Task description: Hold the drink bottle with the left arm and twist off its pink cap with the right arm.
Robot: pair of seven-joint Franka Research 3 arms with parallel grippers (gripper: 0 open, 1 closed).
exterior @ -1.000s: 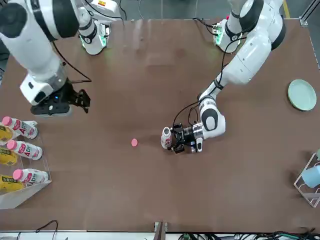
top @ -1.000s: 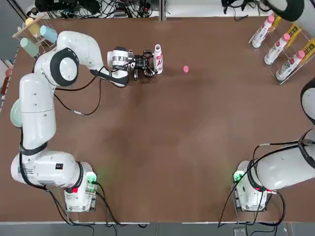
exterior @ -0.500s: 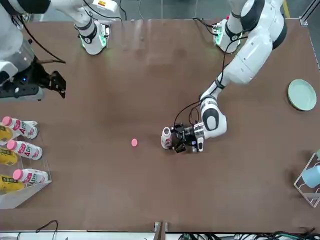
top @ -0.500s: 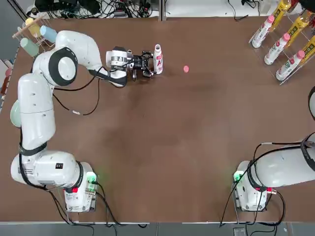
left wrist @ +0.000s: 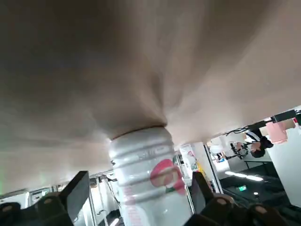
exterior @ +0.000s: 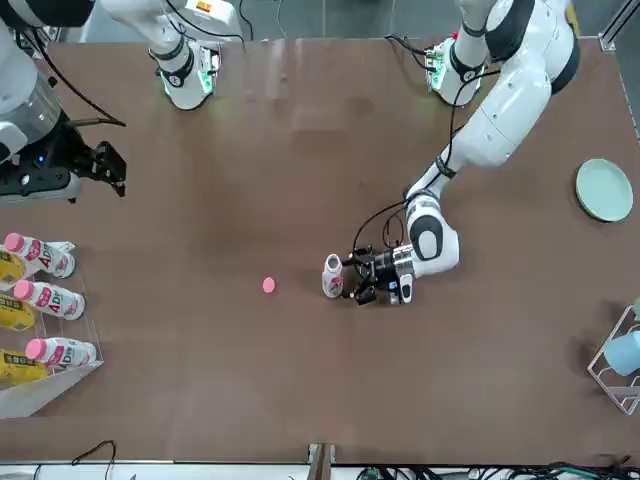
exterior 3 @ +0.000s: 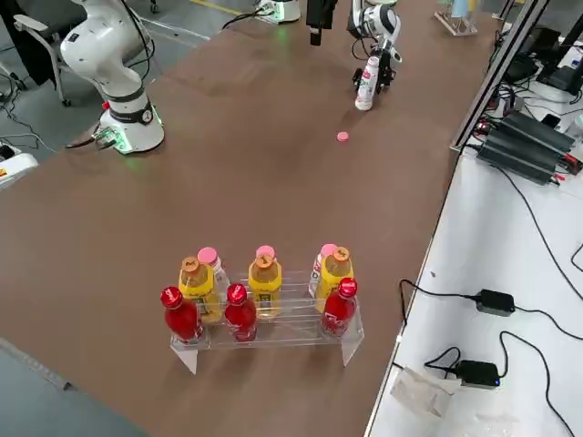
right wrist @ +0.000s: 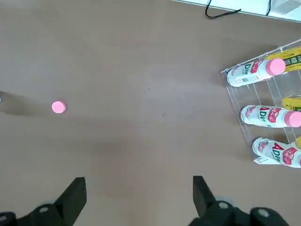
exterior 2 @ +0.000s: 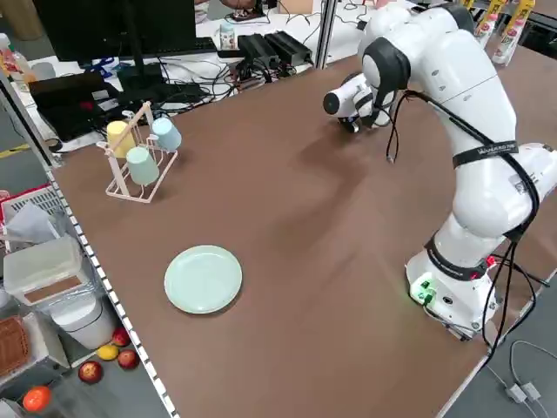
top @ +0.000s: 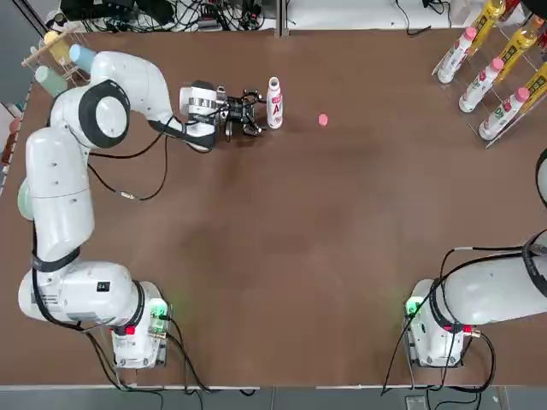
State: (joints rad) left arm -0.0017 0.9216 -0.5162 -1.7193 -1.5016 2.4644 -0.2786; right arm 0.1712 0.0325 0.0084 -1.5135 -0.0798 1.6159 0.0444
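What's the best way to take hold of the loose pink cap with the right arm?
Pinch the pink cap by its round rim from straight above, open jaws either side; it lies low on the table, so I'd keep the fingertips near the surface.

Top view: table (top: 299, 248) evenly bright, soft. Left wrist view: table underside-dark shading nearby; ceiling strips glare beyond table, background soft.

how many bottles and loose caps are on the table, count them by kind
white bottles in the rack: 3
yellow bottles: 3
red bottles: 3
white bottle outside the rack: 1
loose pink cap: 1
total: 11
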